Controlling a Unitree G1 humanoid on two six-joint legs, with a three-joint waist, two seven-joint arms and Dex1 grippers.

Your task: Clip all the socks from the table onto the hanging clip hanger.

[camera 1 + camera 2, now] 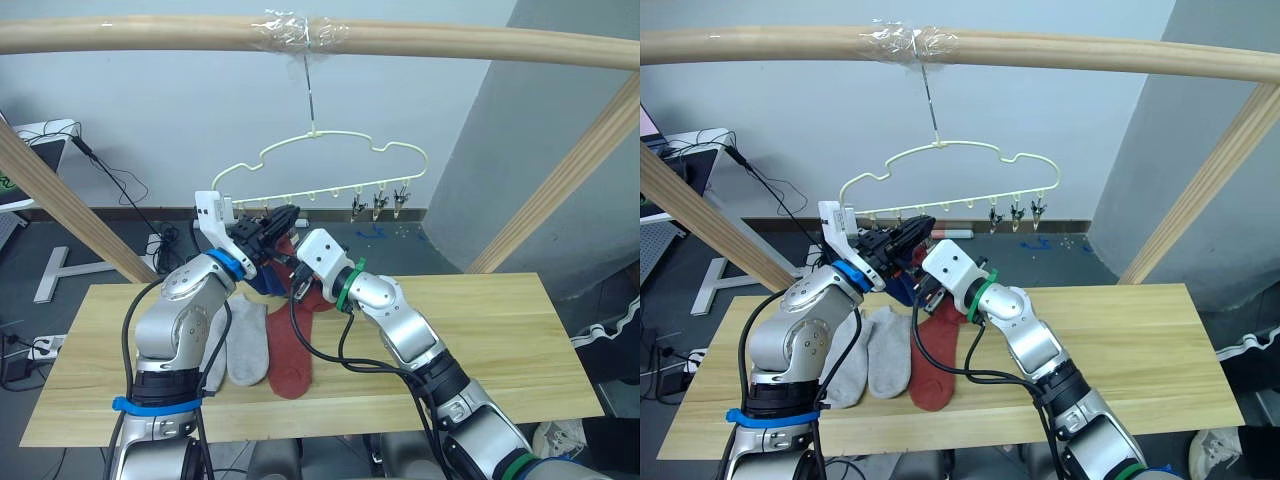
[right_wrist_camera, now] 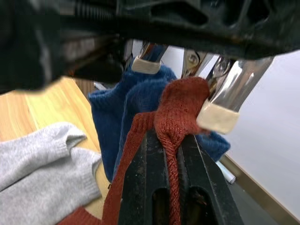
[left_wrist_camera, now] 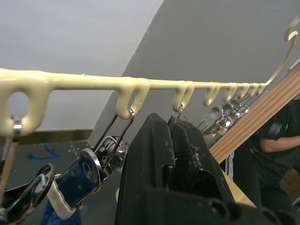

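Socks are the matter here: the right gripper point(image 2: 174, 154) has its jaws pinching the cuff of a rust red sock point(image 2: 180, 105), raised into an open metal clip point(image 2: 220, 101) under the clip hanger point(image 1: 330, 165). The left gripper point(image 1: 272, 228) reaches up at that same clip; its jaws are nearly shut. Judged step: feeding this cuff in; next, the clip must close on it before the right jaws let go. Count: blue socks point(image 2: 117, 122) already hang clipped beside it, apparently two; two grey socks point(image 1: 235, 340) and one other red sock point(image 1: 290, 365) lie on the surface point(image 1: 500, 340) below the hanger.
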